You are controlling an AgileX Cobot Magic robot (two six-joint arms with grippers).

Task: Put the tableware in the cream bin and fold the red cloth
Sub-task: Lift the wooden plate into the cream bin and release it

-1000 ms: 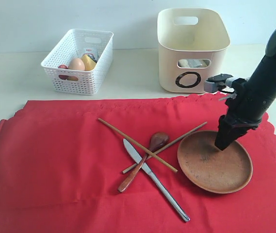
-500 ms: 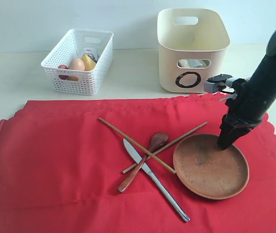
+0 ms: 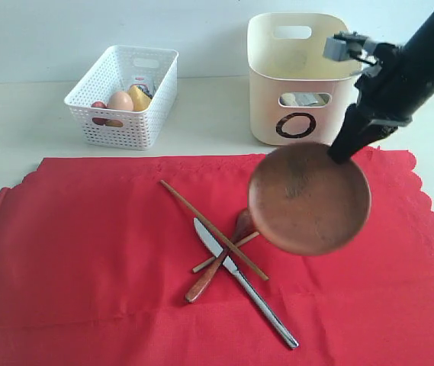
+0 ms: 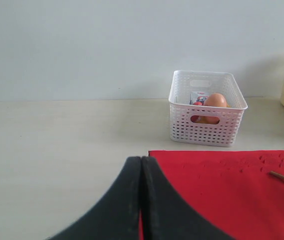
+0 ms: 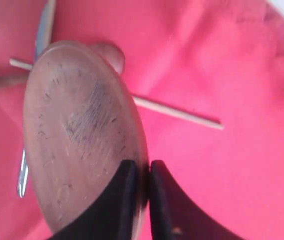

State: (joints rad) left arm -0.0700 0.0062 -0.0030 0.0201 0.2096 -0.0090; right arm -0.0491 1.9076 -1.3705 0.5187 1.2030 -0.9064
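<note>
Now the right gripper (image 5: 142,175) is clamped on the rim of the plate (image 3: 308,200). A second ago the plate lay flat on the cloth (image 3: 87,252); it hangs tilted above the cloth's far edge, just before the bin (image 3: 266,99). The pick looks done, and clearing the bin's near wall comes next. Chopsticks (image 3: 201,219), spoon (image 3: 201,286) and knife (image 3: 266,310) lie crossed mid-cloth, off that path. The left gripper (image 4: 141,162) is pinched shut, empty, by the cloth's left edge.
</note>
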